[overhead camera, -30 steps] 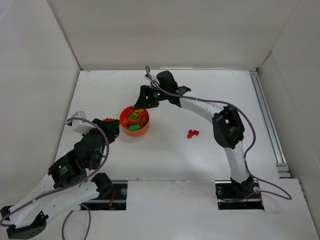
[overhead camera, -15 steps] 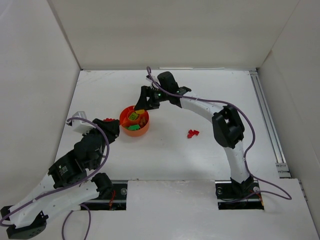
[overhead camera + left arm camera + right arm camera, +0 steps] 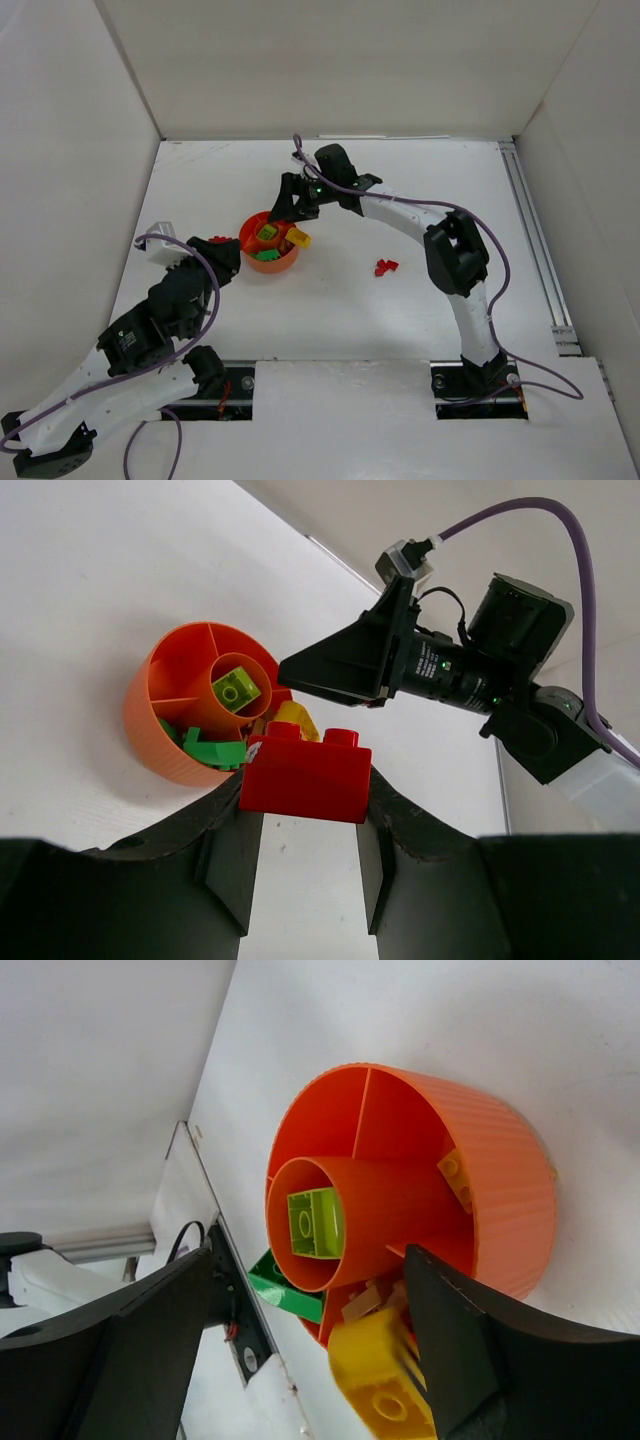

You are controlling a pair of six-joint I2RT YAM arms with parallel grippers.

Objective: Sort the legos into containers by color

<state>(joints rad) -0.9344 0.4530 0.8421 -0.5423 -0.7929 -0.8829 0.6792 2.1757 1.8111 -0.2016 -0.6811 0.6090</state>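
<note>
Yellow brick [image 3: 375,1375] now pokes past the bowl [image 3: 500,1190] rim, part-hidden by spread right fingers [image 3: 450,1340]; left fingers [image 3: 232,865] clench a red brick [image 3: 305,775].

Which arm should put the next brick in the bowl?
Left, probably. Its end effector grips a red brick right beside the bowl. The right end effector stands open over the bowl and seems to hold nothing.

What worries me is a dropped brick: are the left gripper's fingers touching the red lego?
Touching. The left wrist view shows the red lego clamped between the left gripper's fingers, both sides pressed against them with no gap.
</note>
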